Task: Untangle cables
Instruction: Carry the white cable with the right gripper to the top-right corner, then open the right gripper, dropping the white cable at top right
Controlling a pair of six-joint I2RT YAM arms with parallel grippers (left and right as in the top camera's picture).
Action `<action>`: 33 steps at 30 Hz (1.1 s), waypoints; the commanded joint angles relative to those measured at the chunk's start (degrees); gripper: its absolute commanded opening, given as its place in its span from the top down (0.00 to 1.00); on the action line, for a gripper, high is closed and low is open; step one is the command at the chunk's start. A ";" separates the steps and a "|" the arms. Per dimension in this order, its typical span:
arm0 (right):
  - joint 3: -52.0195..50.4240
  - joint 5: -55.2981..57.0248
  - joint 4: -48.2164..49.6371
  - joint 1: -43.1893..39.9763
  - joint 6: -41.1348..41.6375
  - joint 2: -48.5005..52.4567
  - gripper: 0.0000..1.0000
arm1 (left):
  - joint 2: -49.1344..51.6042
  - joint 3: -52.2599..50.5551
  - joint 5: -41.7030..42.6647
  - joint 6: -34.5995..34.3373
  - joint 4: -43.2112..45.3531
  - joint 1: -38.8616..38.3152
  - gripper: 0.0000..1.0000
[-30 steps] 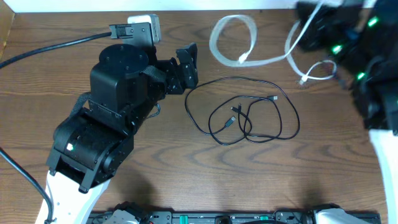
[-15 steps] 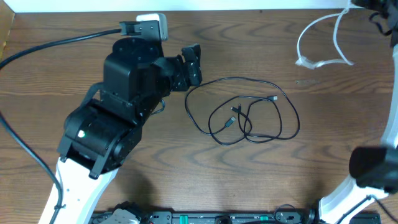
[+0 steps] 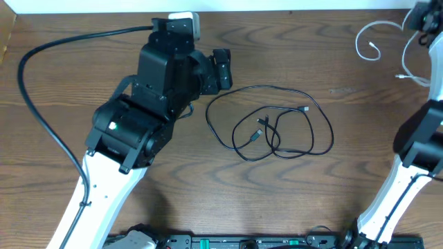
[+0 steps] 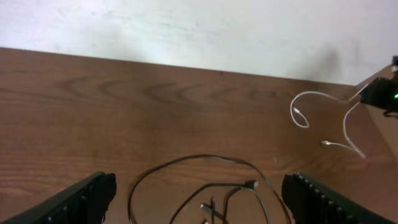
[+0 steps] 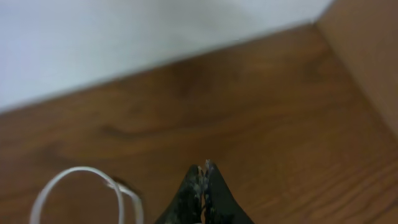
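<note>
Overhead: the black cable [image 3: 266, 131] lies in loose overlapping loops on the table [image 3: 208, 197], about mid-table and a little right of centre, both of its small plugs lying inside the loops; the left gripper [image 3: 220, 72] hovers high above the table, near the cable's far-left bend in view, apart from it and holding nothing; a thick black wire [image 3: 41, 104] curves from the left arm toward the table's left edge; the white cable [image 3: 358, 43] is at the far right corner, well apart from the black one, curling away from the right gripper [image 3: 423, 17] at that corner.

Left wrist: the left gripper [image 4: 199, 186] is spread wide, its two fingers [image 4: 81, 199] at the bottom corners with only bare wood and the black cable [image 4: 205, 157] between them; the white cable [image 4: 317, 93] loops near the far right edge of the table, one strand running into the right gripper [image 4: 380, 94]; a pale wall [image 4: 199, 31] stands behind the far edge.

Right wrist: the right gripper [image 5: 204, 180] is pinched fully closed, fingertips together; the white cable [image 5: 78, 169] arcs at the lower left and bends in toward the fingers, so it appears clamped there, though the contact itself is blurred.
</note>
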 commanded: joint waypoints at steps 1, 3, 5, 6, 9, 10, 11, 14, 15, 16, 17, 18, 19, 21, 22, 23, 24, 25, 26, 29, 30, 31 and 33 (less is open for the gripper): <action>1.25 3.13 -0.79 -2.25 -2.19 3.69 0.99 | 1.20 0.42 0.26 0.57 0.00 0.31 0.10; 1.25 2.71 -2.40 -2.99 -2.19 4.98 0.99 | 1.60 0.42 0.26 0.57 0.02 0.31 0.10; 1.25 2.16 -4.81 -3.67 -2.21 5.64 0.99 | 1.97 0.42 0.26 0.57 0.04 0.31 0.10; 1.25 1.18 -6.19 -3.98 -2.56 5.66 0.99 | 2.10 0.42 0.26 0.57 0.04 0.31 0.10; 1.60 -3.48 -10.21 -4.63 -3.06 5.27 0.92 | 2.64 0.42 0.26 0.57 0.04 0.31 0.10; 1.99 -5.66 -12.28 -4.83 -3.06 5.09 0.89 | 2.84 0.42 0.26 0.57 0.04 0.31 0.10; 2.47 -7.65 -14.53 -4.96 -2.97 5.09 0.82 | 3.06 0.42 0.28 0.57 0.00 0.31 0.10; 3.69 -12.98 -21.94 -5.40 -2.54 5.09 0.44 | 3.43 0.42 0.28 0.55 0.00 0.31 0.10; 3.96 -14.27 -24.44 -5.53 -2.54 5.09 0.30 | 3.45 0.42 0.28 0.55 0.00 0.31 0.10; 4.11 -15.23 -26.34 -5.60 -2.56 5.09 0.23 | 3.45 0.42 0.28 0.55 0.00 0.31 0.10; 4.11 -16.09 -27.96 -5.66 -2.60 5.09 0.20 | 3.45 0.42 0.28 0.55 0.02 0.31 0.10; 4.13 -16.61 -29.90 -5.68 -2.62 5.09 0.17 | 3.45 0.42 0.28 0.55 0.02 0.31 0.10; 4.31 -16.65 -31.71 -5.70 -2.60 5.09 0.14 | 3.45 0.42 0.28 0.55 0.02 0.31 0.10; 4.85 -17.05 -34.82 -5.70 -2.64 5.09 0.11 | 3.45 0.42 0.31 0.55 0.00 0.31 0.10; 5.18 -17.27 -35.89 -5.70 -2.64 5.09 0.09 | 3.45 0.42 0.31 0.55 0.00 0.31 0.10; 5.97 -17.99 -37.13 -5.70 -2.64 5.07 0.08 | 3.45 0.42 0.33 0.55 0.00 0.31 0.10; 6.62 -19.45 -37.77 -5.70 -2.71 5.07 0.07 | 3.45 0.42 0.55 0.55 0.00 0.31 0.10; 7.63 -21.99 -38.66 -5.70 -3.63 5.05 0.06 | 3.45 0.42 0.90 0.57 0.00 0.31 0.10; 8.76 -24.20 -39.67 -5.75 -4.42 5.05 0.06 | 3.45 0.42 1.18 0.57 0.00 0.31 0.10; 14.36 -32.72 -45.57 -5.75 -7.80 5.05 0.05 | 3.45 0.42 1.38 0.57 0.00 0.31 0.10; 15.50 -34.80 -46.88 -5.57 -8.96 5.05 0.05 | 3.45 0.42 1.38 0.57 0.00 0.31 0.10; 16.50 -36.00 -47.87 -5.40 -9.68 5.05 0.06 | 3.45 0.42 1.38 0.57 0.00 0.31 0.10; 17.27 -36.11 -48.15 -4.79 -9.60 5.05 0.07 | 3.56 0.42 1.38 0.57 -0.02 0.31 0.10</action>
